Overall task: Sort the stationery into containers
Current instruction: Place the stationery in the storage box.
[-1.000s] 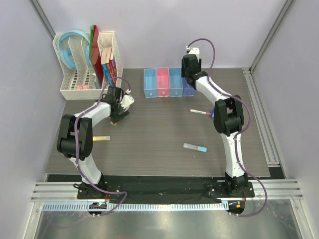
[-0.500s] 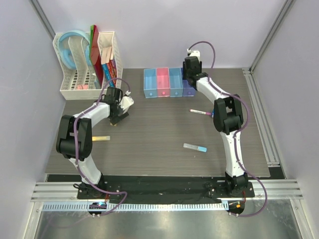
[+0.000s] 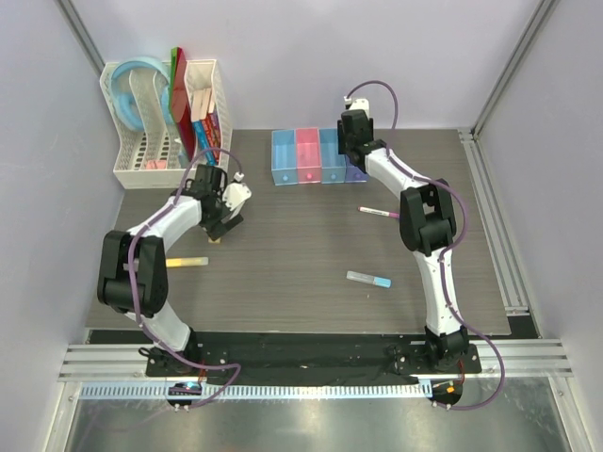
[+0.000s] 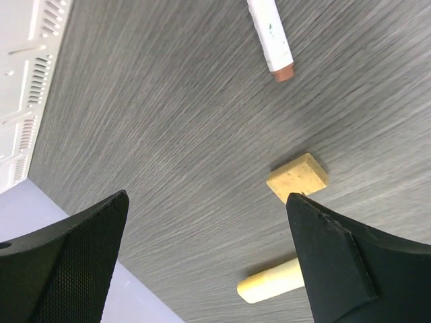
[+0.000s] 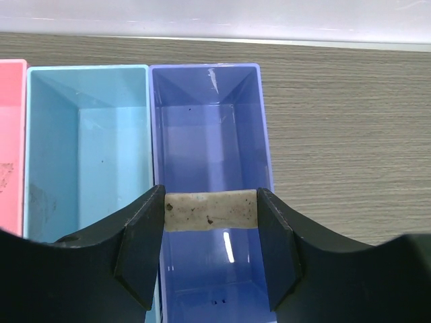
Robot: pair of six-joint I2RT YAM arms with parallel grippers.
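The right hand (image 5: pixel 210 202) has dipped slightly and now grips a pale block (image 5: pixel 211 211) crosswise, straight above the violet-blue bin (image 5: pixel 205 94), while the left hand (image 4: pixel 207 196) gapes open over the tan piece (image 4: pixel 297 177).

Violet-blue bin (image 5: pixel 205 134), speckled cream block (image 5: pixel 211 210)

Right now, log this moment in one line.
right gripper shut on off-white block over violet-blue bin | left gripper open beside tan piece

White mesh rack (image 3: pixel 141 158) holding books (image 3: pixel 202 121) at dark table's (image 3: pixel 301 247) far-left corner
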